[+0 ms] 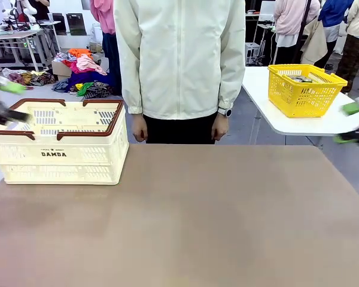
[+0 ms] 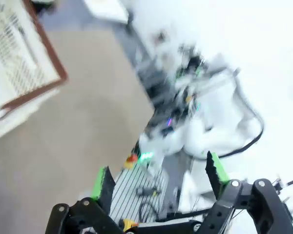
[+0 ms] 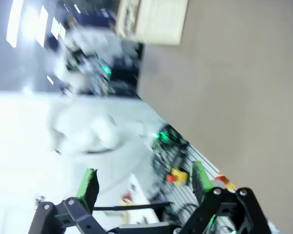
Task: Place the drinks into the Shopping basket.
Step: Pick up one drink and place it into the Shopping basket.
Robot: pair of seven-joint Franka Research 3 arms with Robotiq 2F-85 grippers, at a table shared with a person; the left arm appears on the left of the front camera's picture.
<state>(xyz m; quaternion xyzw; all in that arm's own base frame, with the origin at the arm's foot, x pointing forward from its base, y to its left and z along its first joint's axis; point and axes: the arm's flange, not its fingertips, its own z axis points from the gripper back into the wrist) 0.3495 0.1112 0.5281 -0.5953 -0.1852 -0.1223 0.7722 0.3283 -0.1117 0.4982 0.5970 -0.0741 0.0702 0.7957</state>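
Table [image 1: 215,209] edges: left claw [image 1: 15,101], right claw [image 1: 348,124] blurred, spread.

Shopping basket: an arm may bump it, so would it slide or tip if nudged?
The Shopping basket has slotted plastic walls, so it is probably light and would likely slide on the smooth table. Its broad, low shape should resist tipping.

The Shopping basket [image 1: 24,164] carries the black word "DAMDA" on its near side wall, centred below the rim. A smaller line of print directly above that word is illegible.
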